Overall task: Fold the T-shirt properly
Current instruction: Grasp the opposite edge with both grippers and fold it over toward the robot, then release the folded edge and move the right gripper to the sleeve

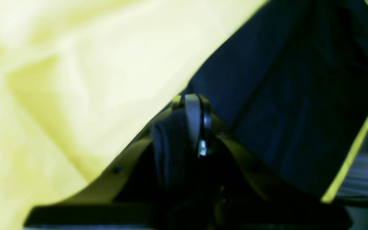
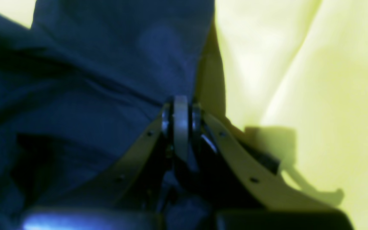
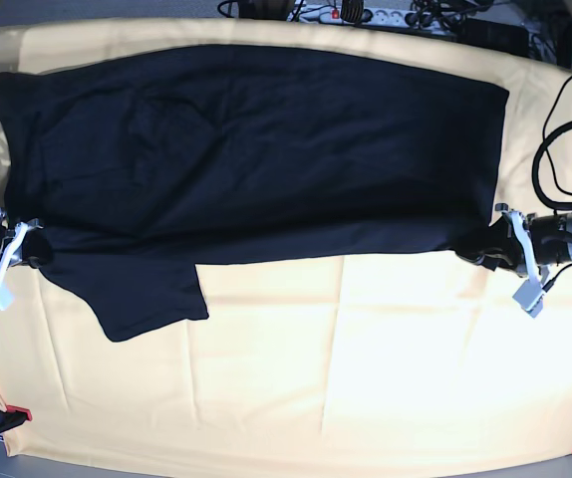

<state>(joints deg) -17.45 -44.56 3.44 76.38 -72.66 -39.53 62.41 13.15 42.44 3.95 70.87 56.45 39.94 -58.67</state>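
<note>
From here there is no lettering, label, brand, number or sign that I can read. The T-shirt (image 3: pixel 256 159) is plain dark cloth with no print showing, and both wrist views are too blurred for any marking on the grippers to be made out.

Near half of table (image 3: pixel 366 378) bare from 4 to 8 o'clock, free passage. T-shirt (image 3: pixel 266 149) blocks 9–3 band; sleeve juts at 8. Cables (image 3: pixel 406 15) crowd 12–1 edge.
</note>
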